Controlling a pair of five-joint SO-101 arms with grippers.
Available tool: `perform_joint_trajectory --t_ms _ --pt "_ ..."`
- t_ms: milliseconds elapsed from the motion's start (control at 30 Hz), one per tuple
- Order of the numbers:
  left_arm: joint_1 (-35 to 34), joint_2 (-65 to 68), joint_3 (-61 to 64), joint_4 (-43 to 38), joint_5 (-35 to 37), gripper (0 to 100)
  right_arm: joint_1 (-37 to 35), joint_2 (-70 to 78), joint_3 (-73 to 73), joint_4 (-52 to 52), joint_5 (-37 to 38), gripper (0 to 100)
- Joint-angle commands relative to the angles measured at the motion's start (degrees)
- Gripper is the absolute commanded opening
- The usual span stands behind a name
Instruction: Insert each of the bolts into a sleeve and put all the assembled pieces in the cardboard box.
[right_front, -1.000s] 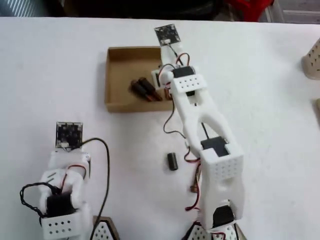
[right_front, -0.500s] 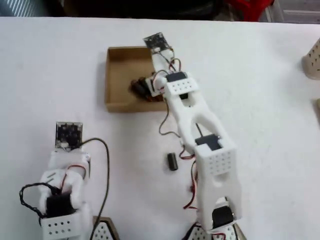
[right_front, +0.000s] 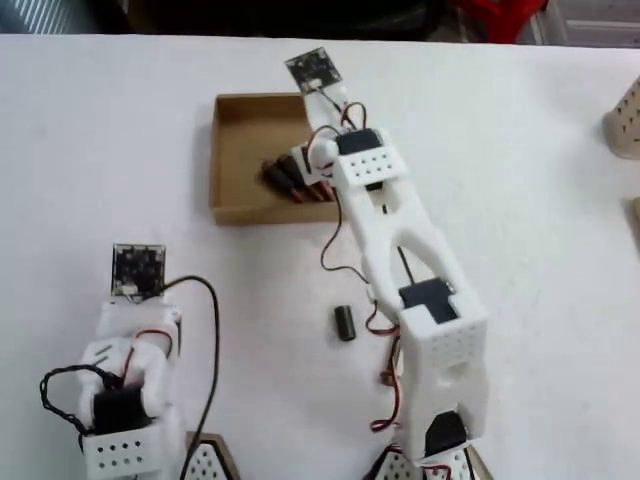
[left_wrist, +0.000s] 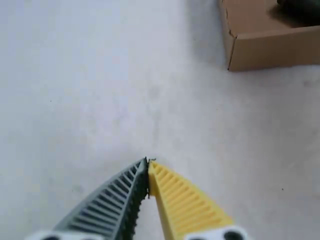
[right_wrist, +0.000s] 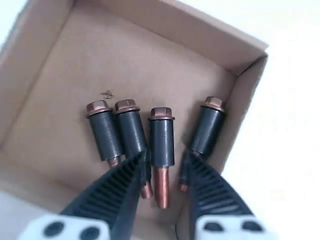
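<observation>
Drop-off step looks about done: your right end effector (right_wrist: 164, 157) hangs part-open and gripping nothing over the four assembled pieces (right_wrist: 162, 137) lying in the cardboard box (right_wrist: 100, 60), so next you'd lift clear and go for the lone sleeve (right_front: 345, 322) on the worktop (right_front: 520, 150).

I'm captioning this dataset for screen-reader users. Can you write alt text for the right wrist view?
Four copper bolts in black sleeves lie side by side in the cardboard box. The right gripper hangs open over them, its fingers flanking one bolt's bare shank.
</observation>
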Motion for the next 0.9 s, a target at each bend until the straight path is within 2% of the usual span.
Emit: perform_joint_trajectory --t_ms 0,200,333,733,867 --pt "-0.66 -0.48 -0.09 0.09 -0.53 2 -0.13 -9.71 -2.11 5.93 0.79 1.9" --pt "-0.66 -0.48 -0.09 0.09 -0.53 2 -0.04 -18.95 -1.76 18.33 0.26 1.8" --pt "-0.66 -0.48 -0.09 0.09 -0.53 2 -0.04 -25.63 5.27 22.73 -5.27 1.8" --pt "-0.66 -0.48 -0.09 0.09 -0.53 2 -0.57 -60.79 47.65 13.05 -7.38 1.8" --pt "-0.66 -0.48 -0.09 0.09 -0.53 2 -0.57 -68.97 56.62 13.67 -11.78 1.8"
